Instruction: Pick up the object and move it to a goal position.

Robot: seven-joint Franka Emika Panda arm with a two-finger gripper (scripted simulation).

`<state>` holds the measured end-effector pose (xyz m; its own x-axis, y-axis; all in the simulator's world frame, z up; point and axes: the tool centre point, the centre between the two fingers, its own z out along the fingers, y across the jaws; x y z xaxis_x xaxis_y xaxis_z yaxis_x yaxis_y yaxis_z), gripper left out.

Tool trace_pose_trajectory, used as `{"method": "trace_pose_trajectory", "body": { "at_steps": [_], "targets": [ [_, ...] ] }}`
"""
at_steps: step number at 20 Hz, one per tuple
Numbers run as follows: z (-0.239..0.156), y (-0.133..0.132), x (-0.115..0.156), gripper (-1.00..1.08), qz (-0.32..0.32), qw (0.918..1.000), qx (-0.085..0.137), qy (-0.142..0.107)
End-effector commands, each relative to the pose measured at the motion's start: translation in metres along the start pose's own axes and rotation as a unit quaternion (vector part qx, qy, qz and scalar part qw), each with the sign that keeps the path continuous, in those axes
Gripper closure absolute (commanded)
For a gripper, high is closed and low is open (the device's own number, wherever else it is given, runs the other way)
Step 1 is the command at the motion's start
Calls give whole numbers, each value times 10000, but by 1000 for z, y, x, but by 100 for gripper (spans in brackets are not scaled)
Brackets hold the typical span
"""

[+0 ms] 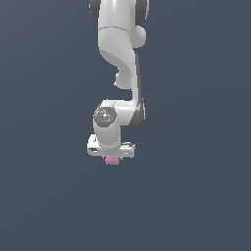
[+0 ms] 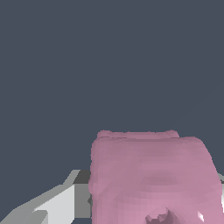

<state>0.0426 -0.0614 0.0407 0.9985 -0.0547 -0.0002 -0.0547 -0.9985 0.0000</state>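
Note:
The object [image 1: 112, 160] is a small pink lumpy item that pokes out just below the white gripper [image 1: 112, 157] in the exterior view; most of it is hidden by the hand. In the wrist view the pink object [image 2: 151, 175] fills the space between the fingers. One grey-white finger [image 2: 61, 203] lies against one of its sides. Only a sliver of the other finger [image 2: 221, 183] shows at the frame's edge. The jaws stand closed against the object's sides. I cannot tell whether it is off the floor.
The white arm [image 1: 120, 54] reaches in from the top of the exterior view. All around is a plain dark blue-grey surface [image 1: 196, 196]. No goal marker shows in either view.

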Motion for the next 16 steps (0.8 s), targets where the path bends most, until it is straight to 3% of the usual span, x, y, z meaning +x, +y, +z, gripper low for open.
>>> {"method": "trace_pose_trajectory", "body": {
  "at_steps": [1,9,16],
  "targets": [
    [0,0,0,108,0,10000,0,1],
    [-5,1,-2,108,0,10000,0,1],
    [-33,9,-11,108,0,10000,0,1]
  ]
}}
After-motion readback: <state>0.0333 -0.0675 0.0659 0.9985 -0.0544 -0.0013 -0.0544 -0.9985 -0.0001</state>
